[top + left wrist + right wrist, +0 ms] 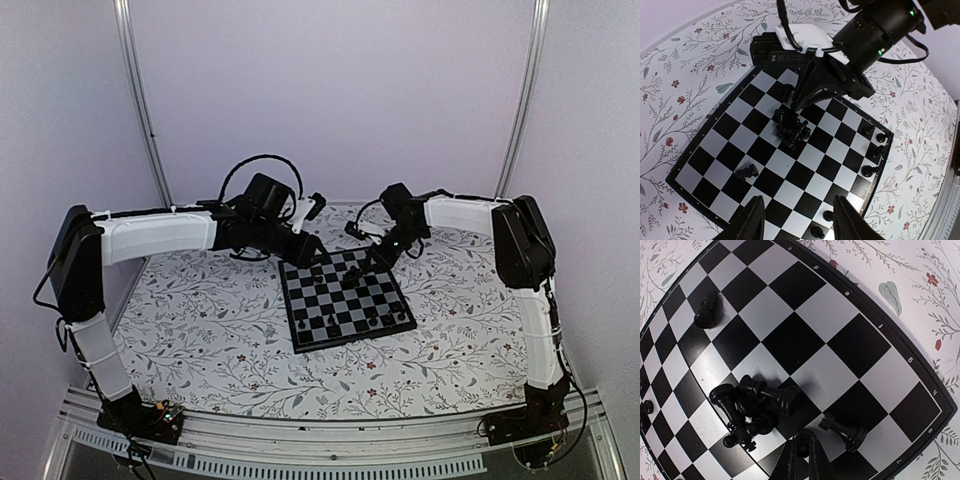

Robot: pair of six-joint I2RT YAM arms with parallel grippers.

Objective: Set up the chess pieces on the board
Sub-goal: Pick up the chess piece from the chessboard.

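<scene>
Our right gripper (803, 444) sits low over the board (790, 342), fingers drawn nearly together, whether on a piece we cannot tell; our left gripper (799, 222) hovers spread and empty; the chess pieces (752, 407) lie heaped mid-board, so a nudge could scatter them, or a weak pinch drop one.

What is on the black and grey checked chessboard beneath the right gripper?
A heap of toppled black chess pieces; the right gripper covers anything directly between its fingertips.
</scene>
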